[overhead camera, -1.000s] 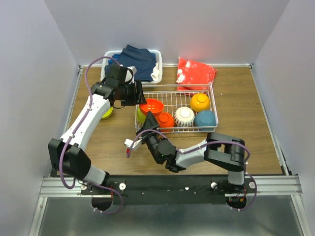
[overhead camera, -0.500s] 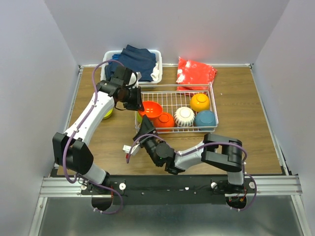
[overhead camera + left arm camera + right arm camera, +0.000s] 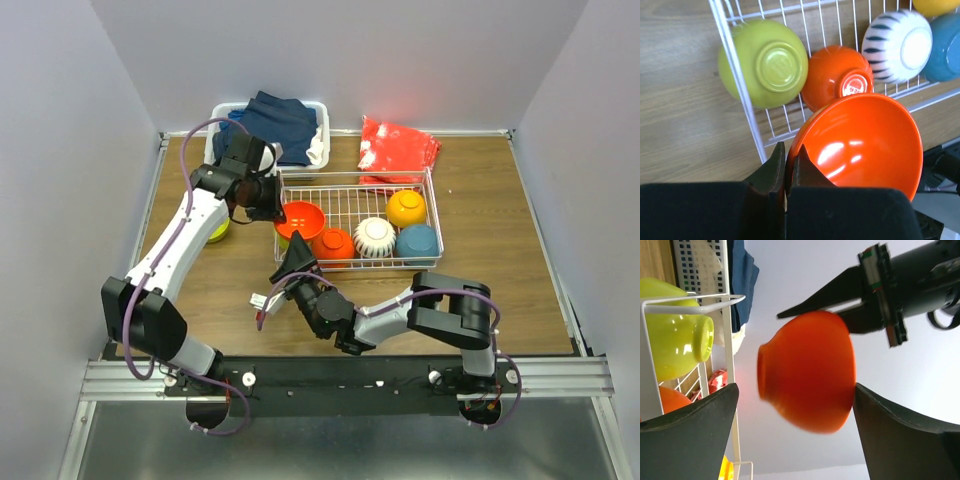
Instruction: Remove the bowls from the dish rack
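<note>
Above the left end of the white wire dish rack (image 3: 352, 181), tilted: one glossy red-orange bowl (image 3: 860, 140), rim pinched between the fingers of the left gripper (image 3: 786, 156). Inside the rack, bottoms up: lime green bowl (image 3: 767, 62), second red-orange bowl (image 3: 834, 75), white dark-striped bowl (image 3: 895, 45); teal blue bowl (image 3: 945, 47) beside. Right gripper (image 3: 293, 262) at the rack's near-left corner, fingers spread wide, empty.

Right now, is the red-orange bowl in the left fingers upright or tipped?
Tipped: the red-orange bowl hangs by its rim from the left fingers, and the right wrist view shows its base pointing sideways.
</note>
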